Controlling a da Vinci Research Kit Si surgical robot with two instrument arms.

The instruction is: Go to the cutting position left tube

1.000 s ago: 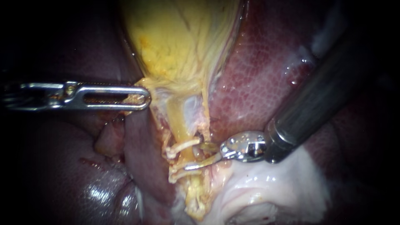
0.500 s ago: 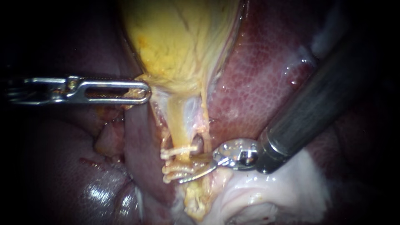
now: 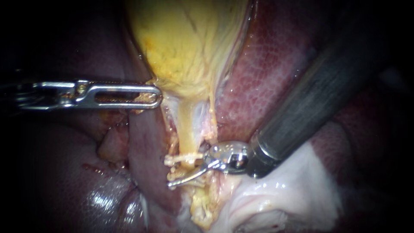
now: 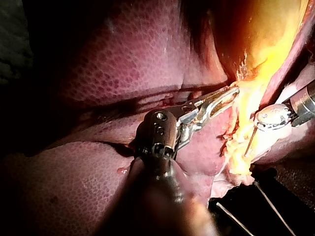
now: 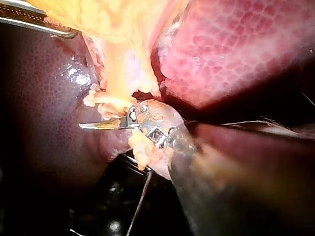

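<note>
The left tube (image 3: 186, 133) hangs from the gallbladder (image 3: 189, 43), which fills the 12 o'clock part of the endoscope view. The tube runs down toward 6 o'clock, just short of the middle. Two pale clips (image 3: 183, 159) cross it low down, one above the other.

The right instrument (image 3: 189, 170) comes in from 2 o'clock over the liver (image 3: 267, 86), and its tip is already at the tube. Its thin lower blade lies across the tube between the clips, pointing to 8 o'clock. The upper blade shows only partly by the upper clip, so the jaws look open with the tube in the gap.

The left instrument (image 3: 152, 96), in from 9 o'clock, has its jaws closed on the lower edge of the gallbladder and holds it out to the side.

The approach looks almost done. What seems left is small: settling both blades squarely around the tube between the clips.
</note>
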